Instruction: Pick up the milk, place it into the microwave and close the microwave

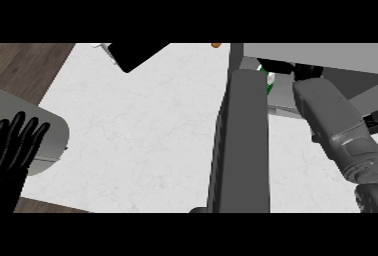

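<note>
Right hand (pixel 289 67) reaching into microwave (pixel 310 51) opening, black fingers curled round milk (pixel 269 84); only a white-and-green sliver of carton shows just below the fingers, rest hidden. Microwave door (pixel 242 145) hanging open, just left of forearm. Left hand (pixel 18 145) resting far left, fingers straight, holding nothing. Milk prob. light, stiff-ish but crushable, smooth; best held across mid body, upright.
</note>
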Controlling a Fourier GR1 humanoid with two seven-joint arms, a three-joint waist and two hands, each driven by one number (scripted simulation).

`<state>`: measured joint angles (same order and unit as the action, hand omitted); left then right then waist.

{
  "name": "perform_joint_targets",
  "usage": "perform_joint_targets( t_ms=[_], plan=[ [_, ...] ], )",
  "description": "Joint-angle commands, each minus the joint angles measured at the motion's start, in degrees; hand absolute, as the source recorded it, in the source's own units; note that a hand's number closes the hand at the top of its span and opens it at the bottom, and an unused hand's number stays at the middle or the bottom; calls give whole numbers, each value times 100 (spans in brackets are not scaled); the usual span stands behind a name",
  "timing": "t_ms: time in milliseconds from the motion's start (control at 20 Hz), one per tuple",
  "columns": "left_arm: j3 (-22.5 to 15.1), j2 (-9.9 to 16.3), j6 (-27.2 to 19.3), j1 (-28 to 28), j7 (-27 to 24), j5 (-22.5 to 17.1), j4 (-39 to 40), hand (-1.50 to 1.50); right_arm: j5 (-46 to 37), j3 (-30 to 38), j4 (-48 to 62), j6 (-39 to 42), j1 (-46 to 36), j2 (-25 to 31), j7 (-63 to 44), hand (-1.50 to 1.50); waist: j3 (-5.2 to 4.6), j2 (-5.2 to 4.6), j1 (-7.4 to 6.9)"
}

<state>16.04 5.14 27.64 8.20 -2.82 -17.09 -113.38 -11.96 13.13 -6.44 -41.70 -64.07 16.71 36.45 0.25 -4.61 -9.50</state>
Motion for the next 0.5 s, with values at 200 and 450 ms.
perform_joint_targets(
  t_ms=[200, 450],
  plan=[
    [-239, -35, 12, -157, 15, 249, 147, -150, 54, 79, 218, 284, -190, -154, -351, -150, 22, -56, -75],
    [-364, -95, -56, -253, 44, 365, 77, -150, 152, 164, 215, 766, -163, -348, -269, -150, 23, -32, -67]
  ],
)
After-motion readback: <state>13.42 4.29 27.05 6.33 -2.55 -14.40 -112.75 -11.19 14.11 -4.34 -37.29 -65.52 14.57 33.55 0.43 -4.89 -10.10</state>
